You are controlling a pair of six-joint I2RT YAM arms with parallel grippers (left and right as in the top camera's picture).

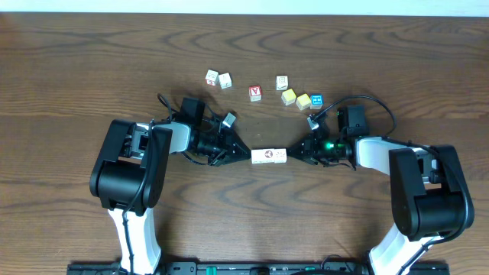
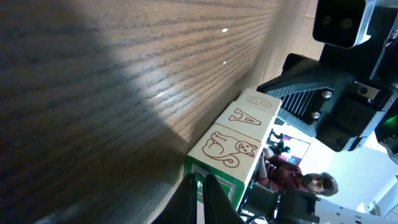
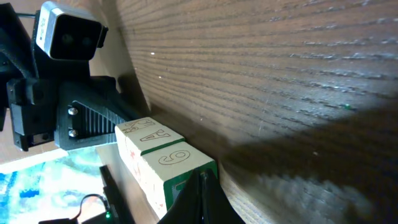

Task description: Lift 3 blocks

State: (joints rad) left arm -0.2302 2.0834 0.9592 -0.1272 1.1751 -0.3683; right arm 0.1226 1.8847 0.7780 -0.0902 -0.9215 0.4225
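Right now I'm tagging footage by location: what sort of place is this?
Probably a robotics lab: a left arm and right arm mounted at a wood-grain table, loose toy blocks on it, and a person near a screen, in the left wrist view.

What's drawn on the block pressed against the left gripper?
A reddish-brown cat outline on the cream block, clearest in the left wrist view.

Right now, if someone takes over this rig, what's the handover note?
Left tool: shut, tip pressed on one end of the row of three cream-white wooden cubes.
Right tool: shut, tip pressed on the other end.
Done: row pinched end to end between both tools.
Left: can't tell whether the row is clear of the brown wooden table; probably raise both arms together with even pressure.
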